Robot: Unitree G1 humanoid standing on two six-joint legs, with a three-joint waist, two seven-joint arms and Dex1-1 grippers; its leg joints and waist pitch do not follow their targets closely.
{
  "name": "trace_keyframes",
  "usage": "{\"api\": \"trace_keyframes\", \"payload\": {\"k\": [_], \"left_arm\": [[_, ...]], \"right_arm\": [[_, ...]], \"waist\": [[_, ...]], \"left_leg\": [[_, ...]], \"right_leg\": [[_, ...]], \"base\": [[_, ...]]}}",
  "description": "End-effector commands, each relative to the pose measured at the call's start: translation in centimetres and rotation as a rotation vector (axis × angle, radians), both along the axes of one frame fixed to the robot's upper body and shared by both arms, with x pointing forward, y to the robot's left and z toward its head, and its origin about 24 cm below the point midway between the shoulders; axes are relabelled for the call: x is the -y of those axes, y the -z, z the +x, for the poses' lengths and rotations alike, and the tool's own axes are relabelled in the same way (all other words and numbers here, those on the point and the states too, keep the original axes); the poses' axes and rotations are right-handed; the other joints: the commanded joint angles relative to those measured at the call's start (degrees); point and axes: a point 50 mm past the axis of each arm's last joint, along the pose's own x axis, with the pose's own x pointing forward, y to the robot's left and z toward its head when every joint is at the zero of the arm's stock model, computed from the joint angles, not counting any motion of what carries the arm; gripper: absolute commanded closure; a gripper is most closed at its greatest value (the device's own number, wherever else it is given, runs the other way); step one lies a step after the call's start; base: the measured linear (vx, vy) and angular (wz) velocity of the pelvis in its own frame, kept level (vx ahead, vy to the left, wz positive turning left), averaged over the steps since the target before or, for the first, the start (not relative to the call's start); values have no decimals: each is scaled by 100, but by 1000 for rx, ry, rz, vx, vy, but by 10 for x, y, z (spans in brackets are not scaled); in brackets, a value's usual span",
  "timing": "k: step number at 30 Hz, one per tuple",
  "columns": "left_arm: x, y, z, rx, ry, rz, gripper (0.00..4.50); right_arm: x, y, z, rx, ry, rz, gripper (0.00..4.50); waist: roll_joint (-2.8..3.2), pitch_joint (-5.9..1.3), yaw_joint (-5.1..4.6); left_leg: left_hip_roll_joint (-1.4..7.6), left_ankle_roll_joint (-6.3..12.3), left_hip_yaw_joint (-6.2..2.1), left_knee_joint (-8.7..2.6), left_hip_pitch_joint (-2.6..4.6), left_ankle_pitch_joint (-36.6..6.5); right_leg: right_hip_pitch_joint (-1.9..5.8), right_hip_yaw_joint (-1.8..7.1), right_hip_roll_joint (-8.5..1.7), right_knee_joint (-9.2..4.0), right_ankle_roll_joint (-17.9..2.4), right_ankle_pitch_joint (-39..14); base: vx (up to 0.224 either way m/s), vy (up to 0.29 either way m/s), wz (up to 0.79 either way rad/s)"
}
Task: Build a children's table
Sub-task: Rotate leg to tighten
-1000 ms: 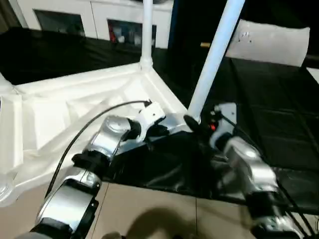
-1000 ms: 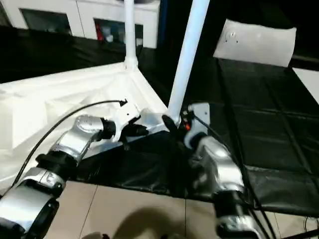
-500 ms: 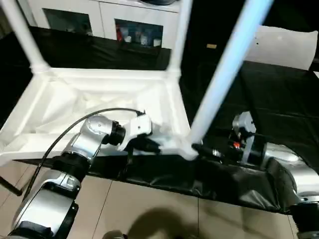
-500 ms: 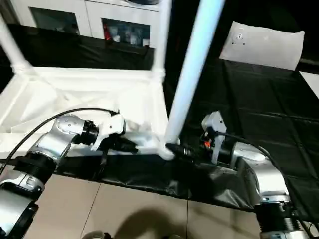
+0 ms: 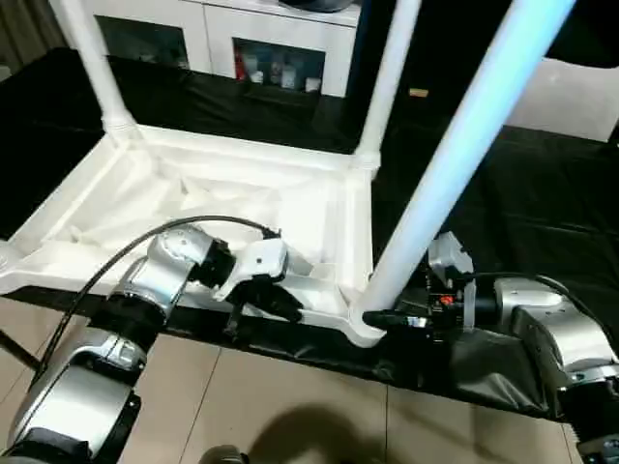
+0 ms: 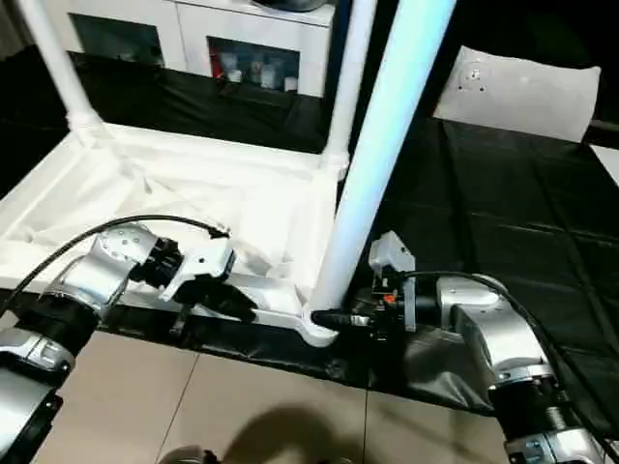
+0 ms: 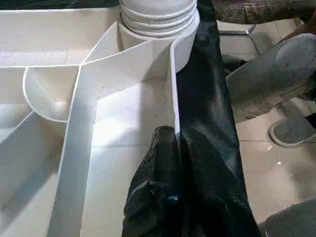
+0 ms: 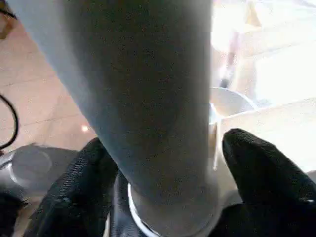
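The children's table [image 5: 222,193] lies upside down on a black cloth, ribbed underside up. Three white legs stand in its corner sockets: the far left leg [image 5: 92,58], the far right leg [image 5: 387,87] and the near right leg [image 5: 464,155]. My left gripper [image 5: 280,304] is shut on the table's near rim wall [image 7: 174,113], close to the near right corner. My right gripper [image 5: 382,317] reaches in from the right at the foot of the near right leg [image 8: 148,89]. One of its fingers [image 8: 261,173] stands on each side of the leg, and a small gap shows beside one.
A white cabinet [image 5: 251,48] with glass doors stands at the back. A flat white panel [image 6: 522,87] lies on the black cloth [image 5: 542,193] at the back right. Tiled floor [image 5: 290,406] runs along the near edge, with a grey shoe [image 7: 291,131] on it.
The table has been turned, so more of it and a third leg show. My right forearm now lies lower, coming from the right, with its gripper still at the near leg's foot. The left gripper holds the rim as before.
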Motion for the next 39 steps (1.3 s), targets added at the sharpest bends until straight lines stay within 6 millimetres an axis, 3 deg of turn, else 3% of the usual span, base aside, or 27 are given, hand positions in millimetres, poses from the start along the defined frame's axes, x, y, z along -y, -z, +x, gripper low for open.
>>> {"api": "trace_keyframes", "payload": {"k": [1, 9, 17, 18, 20, 21, 22, 25, 26, 27, 29, 31, 34, 36, 39], "left_arm": [[7, 0, -2, -10, 80, 39, 450], [6, 1, -2, -6, 80, 41, 450], [9, 0, 5, 19, -21, 0, 450], [12, 0, 8, 28, -67, -14, 450], [15, 0, 14, 45, -152, -29, 450], [22, 0, 20, 53, -243, -66, 450], [27, -1, 23, 51, -297, -100, 450], [43, -3, 30, 60, -413, -162, 450], [43, -3, 30, 60, -413, -162, 450], [52, -4, 34, 66, -479, -184, 450], [61, -5, 38, 65, -543, -207, 450], [75, -9, 43, 69, -642, -241, 450], [91, -17, 48, 74, -733, -281, 450], [96, -20, 49, 87, -755, -284, 450], [95, -20, 49, 108, -747, -268, 450]], "right_arm": [[1, -4, 3, 21, -20, -17, 140], [-3, -2, 4, 9, -48, -13, 210], [-7, 4, 2, -2, -14, -3, 243], [-9, 6, 1, -10, 16, 1, 243], [-12, 12, 1, -35, 81, -5, 245], [-18, 21, 3, -40, 170, -31, 246], [-23, 27, 6, -35, 238, -42, 246], [-39, 36, 16, -45, 431, -43, 248], [-39, 36, 16, -45, 431, -43, 252], [-52, 36, 24, -68, 534, 0, 252], [-64, 35, 30, -93, 618, 31, 253], [-84, 34, 39, -137, 732, 57, 253], [-110, 26, 48, -144, 801, 70, 253], [-121, 17, 51, -117, 785, 115, 253], [-122, 14, 52, -97, 784, 129, 183]], "waist": [[-15, -383, -11], [-20, -385, 9], [-19, -358, -2], [7, -339, -4], [-11, -315, -9], [-19, -308, -22], [11, -280, -27], [-5, -250, -135], [-7, -245, -164], [-8, -245, -204], [67, -262, -269], [67, -264, -384], [77, -273, -451], [56, -280, -437], [43, -304, -394]], "left_leg": [[232, 357, -4, -330, 62, -788], [225, 275, -6, -322, 63, -889], [223, 199, -18, -331, 65, -1093], [219, 177, -20, -338, 66, -1150], [215, 128, -23, -356, 91, -1321], [206, 81, -37, -359, 101, -1452], [189, 7, -48, -369, 110, -1589], [162, -179, -116, -387, 144, -2033], [151, -187, -123, -381, 164, -2121], [138, -161, -141, -371, 165, -2227], [161, -178, -177, -396, 181, -2355], [179, -221, -202, -443, 147, -2453], [167, -202, -189, -445, 163, -2515], [161, -106, -159, -437, 163, -2372], [166, 32, -109, -449, 138, -1930]], "right_leg": [[329, 323, -391, -341, -1218, -897], [320, 322, -382, -349, -1164, -1072], [298, 324, -386, -386, -1049, -1425], [288, 328, -391, -405, -1025, -1543], [264, 328, -383, -456, -927, -1882], [262, 321, -390, -482, -852, -2168], [241, 302, -397, -530, -729, -2560], [207, 234, -430, -655, -357, -3578], [192, 214, -421, -689, -298, -3708], [202, 192, -434, -727, -203, -3888], [216, 148, -440, -752, -264, -3753], [243, 123, -419, -732, -370, -3389], [223, 138, -415, -736, -512, -3067], [220, 185, -428, -726, -561, -2897], [244, 259, -409, -653, -712, -2290]], "base": [[0, 0, 0], [0, 0, 0], [0, 0, 0], [0, 0, 0], [0, 0, 0], [0, 0, 0], [0, 0, 0], [0, 0, 0], [0, 0, 0], [0, 0, 0], [0, 0, 0], [0, 0, 0], [-4, 17, -2], [0, 0, 0], [0, 0, 0]]}}
